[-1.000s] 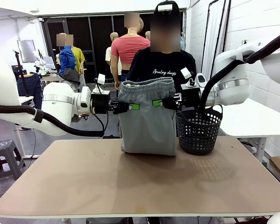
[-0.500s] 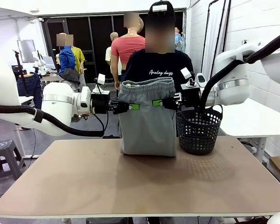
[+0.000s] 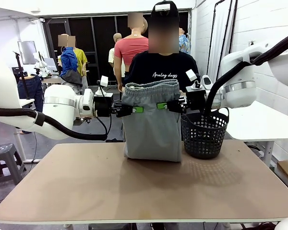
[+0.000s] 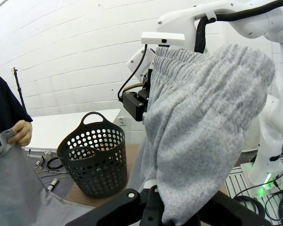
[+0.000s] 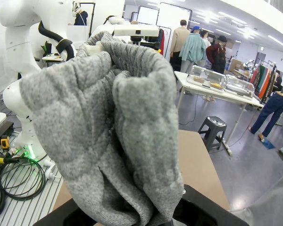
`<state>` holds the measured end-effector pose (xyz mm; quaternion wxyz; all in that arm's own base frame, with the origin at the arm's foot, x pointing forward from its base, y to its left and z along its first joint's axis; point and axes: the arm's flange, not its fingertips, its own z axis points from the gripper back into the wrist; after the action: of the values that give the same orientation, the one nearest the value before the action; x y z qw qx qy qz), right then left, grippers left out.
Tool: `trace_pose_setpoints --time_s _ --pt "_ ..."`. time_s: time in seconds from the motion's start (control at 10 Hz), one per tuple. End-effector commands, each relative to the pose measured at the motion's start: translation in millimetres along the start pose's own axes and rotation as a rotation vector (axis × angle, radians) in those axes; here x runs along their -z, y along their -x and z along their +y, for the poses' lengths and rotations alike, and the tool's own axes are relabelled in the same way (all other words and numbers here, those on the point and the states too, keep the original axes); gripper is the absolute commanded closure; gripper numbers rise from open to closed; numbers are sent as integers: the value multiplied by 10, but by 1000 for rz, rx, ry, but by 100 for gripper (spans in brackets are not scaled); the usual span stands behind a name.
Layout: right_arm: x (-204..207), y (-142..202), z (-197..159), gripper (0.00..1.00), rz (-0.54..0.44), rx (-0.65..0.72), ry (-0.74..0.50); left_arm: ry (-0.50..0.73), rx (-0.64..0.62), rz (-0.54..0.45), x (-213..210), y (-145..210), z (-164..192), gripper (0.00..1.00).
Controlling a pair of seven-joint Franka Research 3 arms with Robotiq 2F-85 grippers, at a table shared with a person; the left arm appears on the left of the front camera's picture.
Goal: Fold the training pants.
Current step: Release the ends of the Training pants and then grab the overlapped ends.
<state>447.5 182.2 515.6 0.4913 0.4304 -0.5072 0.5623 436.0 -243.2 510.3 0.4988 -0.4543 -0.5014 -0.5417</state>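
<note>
The pants (image 3: 151, 127) hang long-axis vertical between the arms. The left claw (image 3: 136, 109) and right claw (image 3: 163, 106) each clamp a waistband side, and the bottom edge touches the table (image 3: 86, 187).

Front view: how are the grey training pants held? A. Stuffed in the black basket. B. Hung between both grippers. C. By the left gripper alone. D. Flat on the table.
B: the left gripper and the right gripper each pinch one side of the training pants just under the waistband.
</note>
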Motion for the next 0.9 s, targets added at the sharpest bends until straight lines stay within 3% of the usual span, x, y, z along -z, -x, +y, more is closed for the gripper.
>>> trace_pose_setpoints --time_s 0.0,0.8 --pt "-18 -16 45 100 -28 -1 1 -12 6 -17 10 -51 -25 100" --pt "-18 -16 45 100 -28 -1 1 -12 6 -17 10 -51 -25 100"
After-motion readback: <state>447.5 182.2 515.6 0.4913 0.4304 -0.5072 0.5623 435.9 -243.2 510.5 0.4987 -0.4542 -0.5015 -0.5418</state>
